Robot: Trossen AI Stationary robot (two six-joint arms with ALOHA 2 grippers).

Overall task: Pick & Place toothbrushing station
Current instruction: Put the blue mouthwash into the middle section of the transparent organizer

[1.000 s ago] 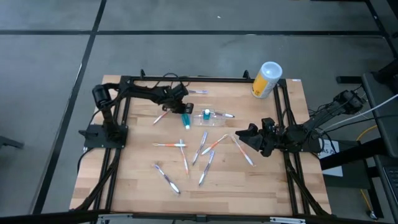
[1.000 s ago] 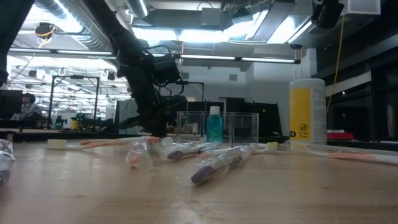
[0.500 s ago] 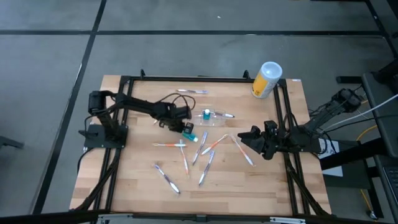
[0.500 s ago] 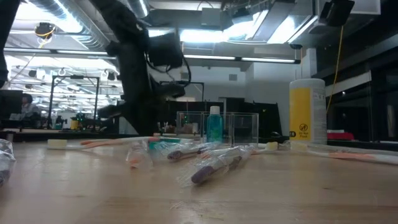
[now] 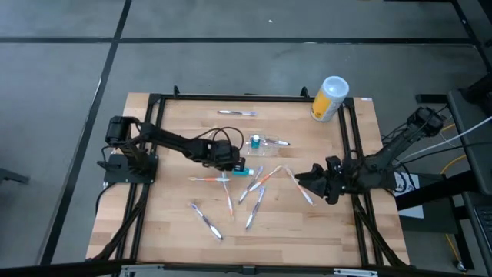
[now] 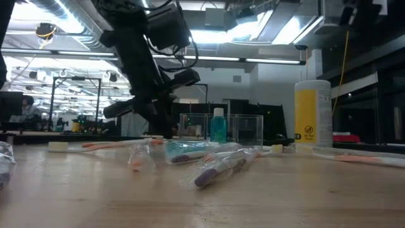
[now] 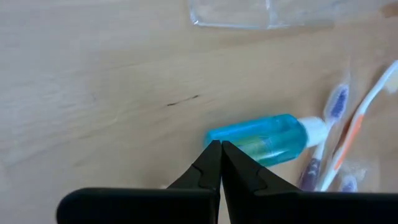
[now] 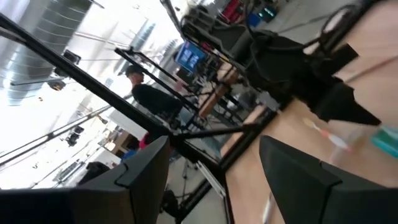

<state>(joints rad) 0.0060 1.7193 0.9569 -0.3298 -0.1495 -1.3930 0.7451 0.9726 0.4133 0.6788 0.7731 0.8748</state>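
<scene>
The table (image 5: pixel 177 223) is strewn with wrapped toothbrushes (image 5: pixel 254 201), and the clear station (image 5: pixel 265 145) stands near the middle of its far half, apparently not yet picked up, with one teal bottle (image 5: pixel 254 141) at it. The left gripper (image 5: pixel 240 165), fingers pressed together and empty, sits low against a second teal bottle (image 7: pixel 264 138) lying on its side short of the station. The right gripper (image 5: pixel 301 178) waits spread wide near the right edge, so the pick and place seems largely undone.
</scene>
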